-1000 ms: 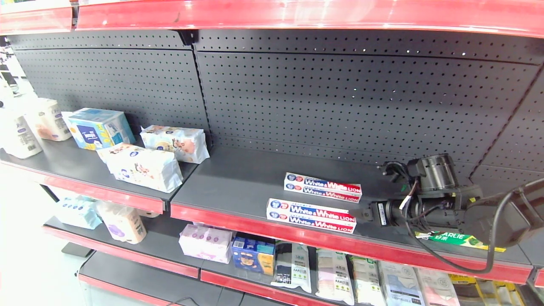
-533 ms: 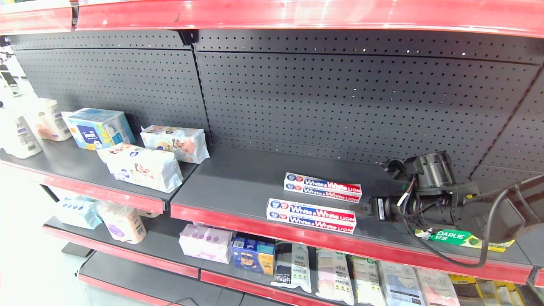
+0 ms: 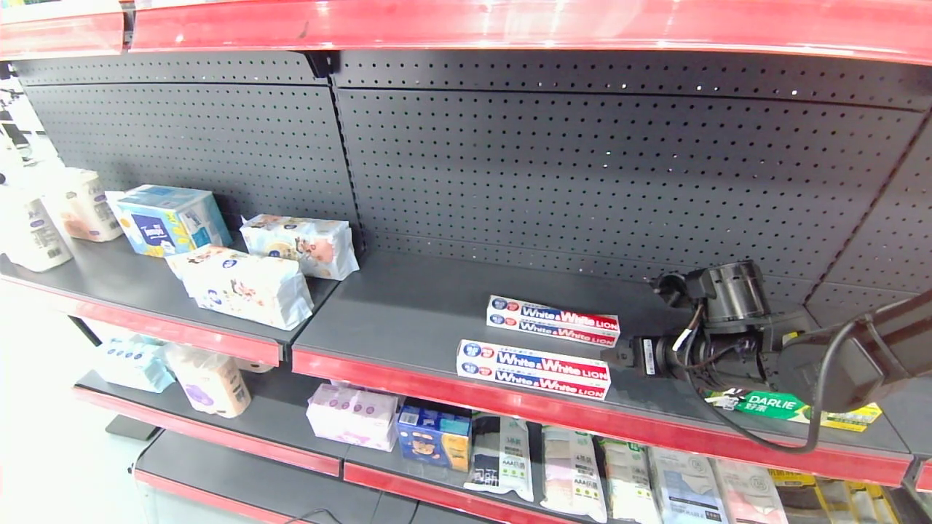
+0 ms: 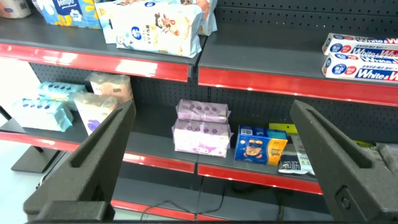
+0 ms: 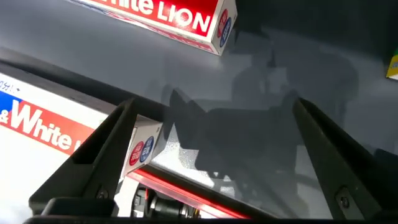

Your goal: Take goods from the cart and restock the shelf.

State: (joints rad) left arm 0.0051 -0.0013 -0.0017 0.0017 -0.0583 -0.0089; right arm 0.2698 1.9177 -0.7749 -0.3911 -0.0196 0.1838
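Two red, white and blue toothpaste boxes lie on the dark middle shelf (image 3: 408,313): a front box (image 3: 534,370) along the red edge and a back box (image 3: 553,321) behind it. My right gripper (image 3: 614,356) hovers low over the shelf at the front box's right end, open and holding nothing. In the right wrist view the right gripper (image 5: 217,155) has its fingers spread, and the front box's end (image 5: 144,149) sits beside one finger; the back box (image 5: 186,15) lies farther off. A green toothpaste box (image 3: 772,404) lies partly under my right arm. My left gripper (image 4: 211,162) is open, facing the lower shelves.
Tissue packs (image 3: 244,287) and a blue tissue box (image 3: 171,218) fill the shelf section to the left. Purple packs (image 4: 202,127) and a small blue box (image 4: 261,143) sit on the lower shelf. Perforated back panel (image 3: 582,167) rises behind; bare shelf lies left of the toothpaste.
My right arm has slid a little to the left along the shelf, closer to the front box's end, uncovering more of the green box. The boxes have not moved.
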